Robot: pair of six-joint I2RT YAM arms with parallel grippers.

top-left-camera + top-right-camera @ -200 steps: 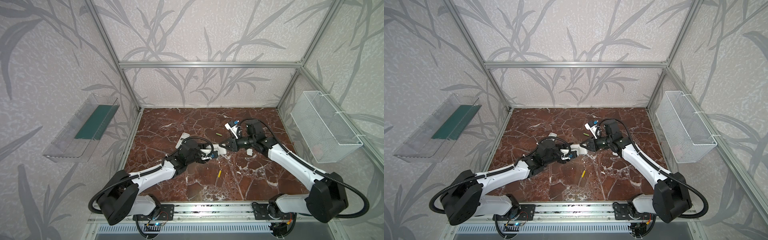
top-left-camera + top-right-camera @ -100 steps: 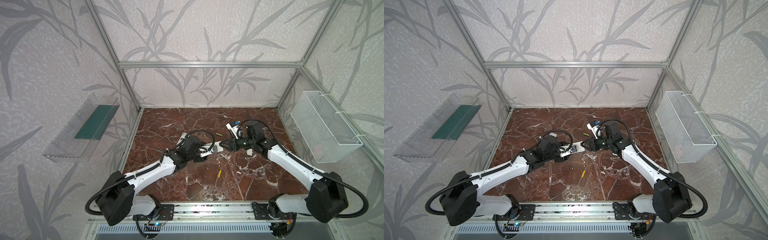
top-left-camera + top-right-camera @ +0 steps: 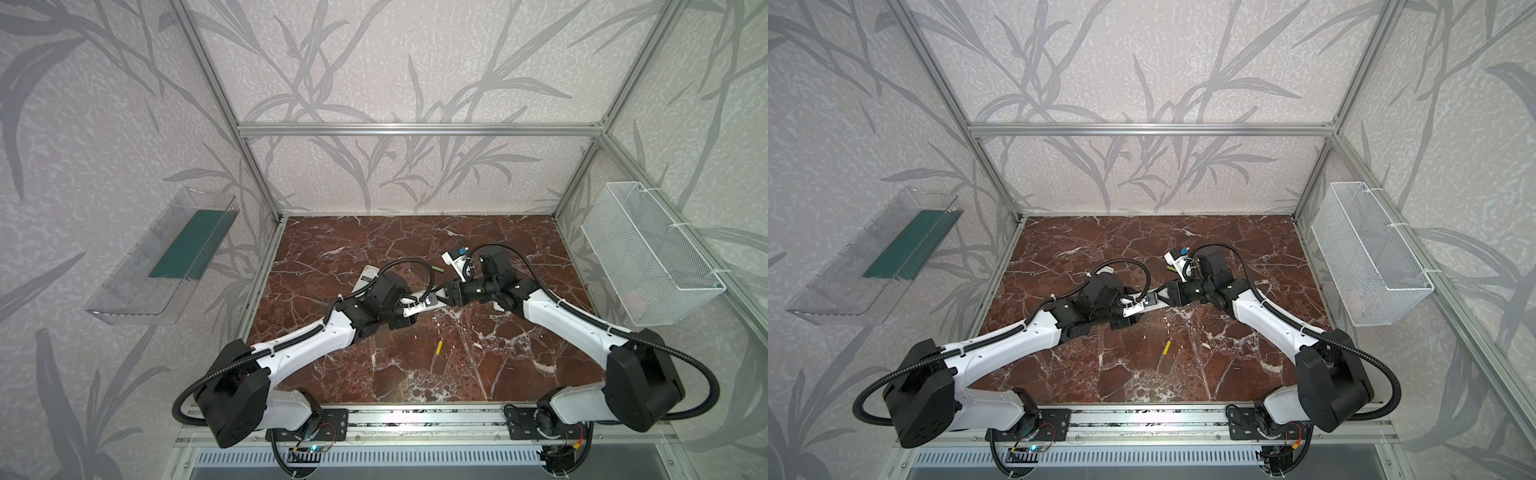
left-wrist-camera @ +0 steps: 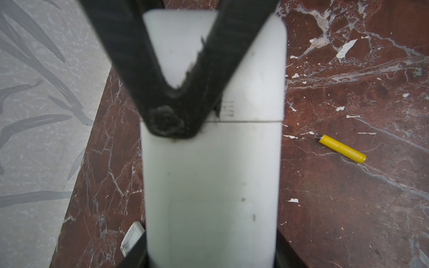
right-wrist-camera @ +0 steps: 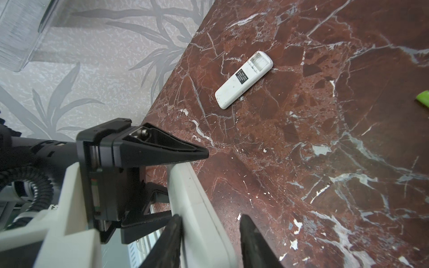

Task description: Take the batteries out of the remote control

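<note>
A white remote control is held off the table, and my left gripper is shut on its sides. In both top views it shows between the two grippers. My right gripper stands open astride its far end: one finger touches the remote, the other stands apart. That finger lies over a seam across the remote's back. One yellow battery lies on the marble. A green battery lies farther back.
A second white remote lies on the marble behind my left arm, its battery bay uncovered. A white wire basket hangs on the right wall. On the left wall sits a clear tray.
My left wrist has turned the remote it holds. My right gripper has slid a little further over the remote's far end, and its jaws have changed width.
</note>
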